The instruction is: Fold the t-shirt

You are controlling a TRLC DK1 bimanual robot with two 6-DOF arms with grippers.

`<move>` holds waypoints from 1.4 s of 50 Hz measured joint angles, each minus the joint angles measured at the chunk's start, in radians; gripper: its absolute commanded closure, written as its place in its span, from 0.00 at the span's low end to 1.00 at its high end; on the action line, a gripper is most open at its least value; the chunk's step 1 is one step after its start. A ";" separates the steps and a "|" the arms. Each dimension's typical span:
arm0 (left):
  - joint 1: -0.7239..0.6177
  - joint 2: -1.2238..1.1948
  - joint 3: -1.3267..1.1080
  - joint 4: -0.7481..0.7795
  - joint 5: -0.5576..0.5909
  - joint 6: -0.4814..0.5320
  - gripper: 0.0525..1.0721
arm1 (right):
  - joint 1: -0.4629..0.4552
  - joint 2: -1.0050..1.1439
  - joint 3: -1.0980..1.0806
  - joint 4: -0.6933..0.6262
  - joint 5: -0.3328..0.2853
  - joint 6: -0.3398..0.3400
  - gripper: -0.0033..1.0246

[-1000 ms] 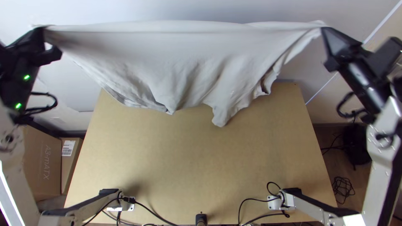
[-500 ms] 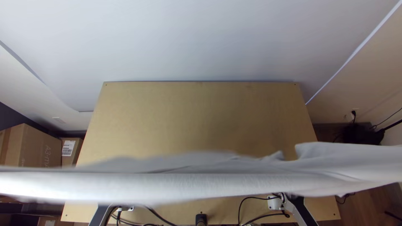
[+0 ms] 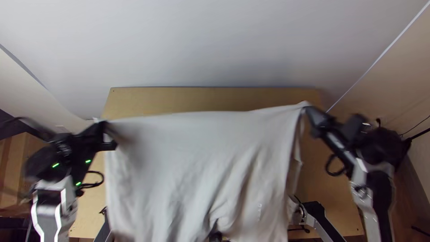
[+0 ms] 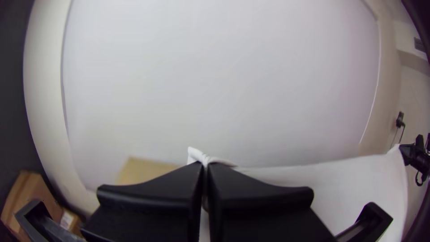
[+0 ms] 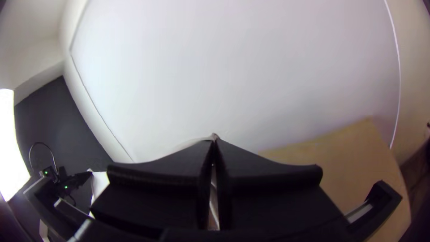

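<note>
Brought lower since the earlier frame: one pale T-shirt [image 3: 201,166]; it hung above the table [image 3: 215,97], upper edge stretched (body creased); left end effector [image 3: 106,130], clamped on one upper end; right end effector [image 3: 309,112], clamped on the other.

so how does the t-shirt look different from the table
The t-shirt is greyish white, while the table is light brown. The t-shirt hangs in soft folds; the table is flat and straight-edged. The t-shirt is held up between left pincer and right pincer, while the table lies below. Each is mostly one colour.
</note>
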State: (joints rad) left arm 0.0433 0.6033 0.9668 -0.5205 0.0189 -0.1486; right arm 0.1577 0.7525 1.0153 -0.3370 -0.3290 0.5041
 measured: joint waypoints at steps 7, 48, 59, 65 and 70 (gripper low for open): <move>0.000 0.133 -0.211 0.152 0.035 -0.013 0.97 | 0.031 0.069 -0.244 0.127 0.002 0.013 0.97; 0.070 1.519 0.791 0.288 0.098 -0.080 0.97 | -0.056 1.178 0.400 0.307 0.023 0.013 0.97; 0.067 1.709 1.063 0.196 0.090 -0.111 0.30 | -0.055 1.331 0.599 0.289 0.058 0.021 0.16; 0.072 1.725 1.130 0.175 0.067 -0.129 0.04 | -0.074 1.367 0.690 0.251 0.087 0.048 0.04; 0.082 1.724 1.186 0.171 0.067 -0.148 0.04 | -0.102 1.364 0.729 0.245 0.094 0.074 0.04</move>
State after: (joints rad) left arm 0.1249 2.3276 2.1525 -0.3500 0.0860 -0.2962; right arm 0.0555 2.1166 1.7443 -0.0921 -0.2348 0.5781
